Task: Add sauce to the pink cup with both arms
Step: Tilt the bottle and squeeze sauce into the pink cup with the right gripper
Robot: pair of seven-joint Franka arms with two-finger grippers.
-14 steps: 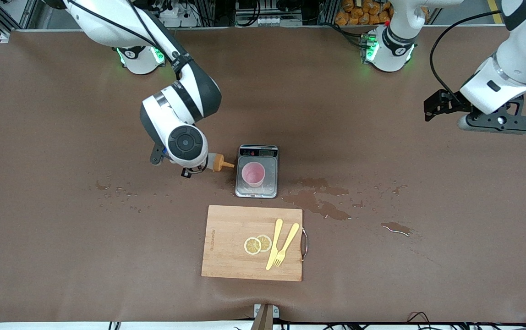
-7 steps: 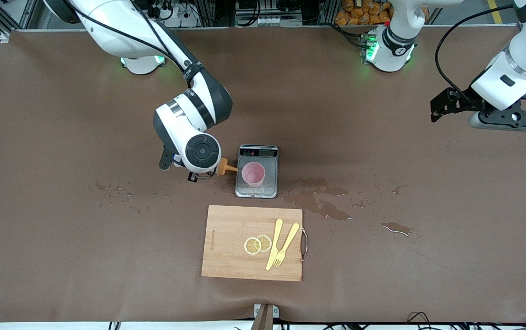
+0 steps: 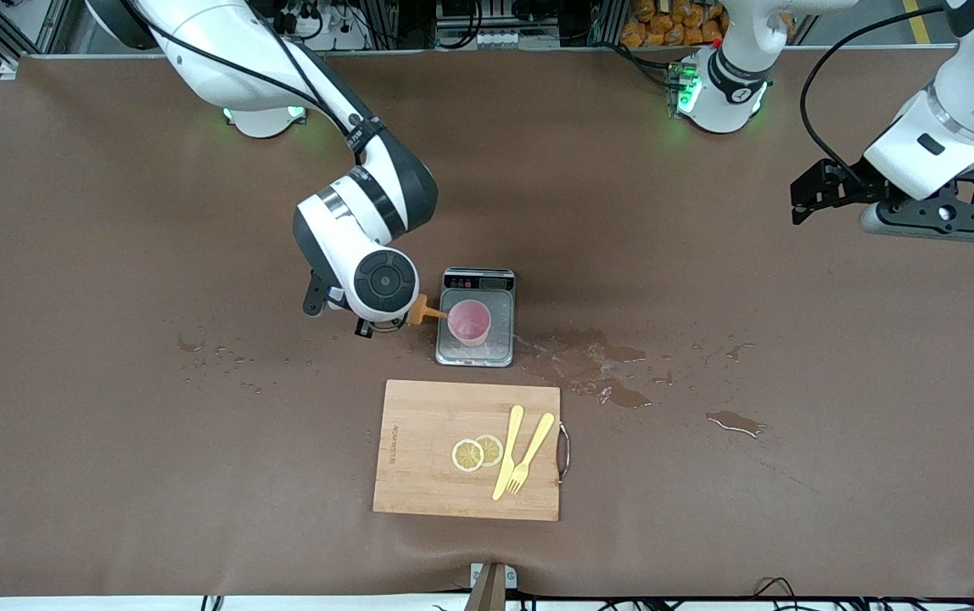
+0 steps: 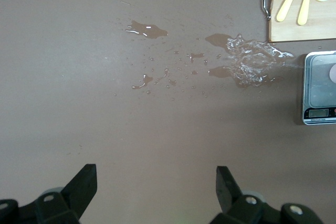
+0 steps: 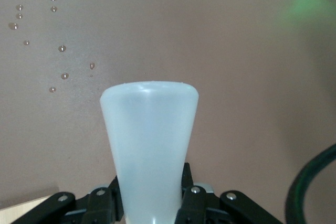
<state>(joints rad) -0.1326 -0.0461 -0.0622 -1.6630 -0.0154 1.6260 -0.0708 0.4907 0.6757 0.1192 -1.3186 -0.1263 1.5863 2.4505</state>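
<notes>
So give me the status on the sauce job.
Done: the right gripper has the sauce picked up and tipped, its nozzle at the rim of the pink cup on the scale. In hand: pouring position. Squeezing is under way; clear liquid is splashing on the table beyond the scale. The left gripper waits open above the table.

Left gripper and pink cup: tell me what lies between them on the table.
In the front view, spilled puddles and bare tabletop lie between the left gripper and the pink cup, which stands on the scale.

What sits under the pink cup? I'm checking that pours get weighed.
The cup stands on a grey scale, its display showing. The cup hides the platform beneath it. The sauce nozzle points at the cup's rim.
</notes>
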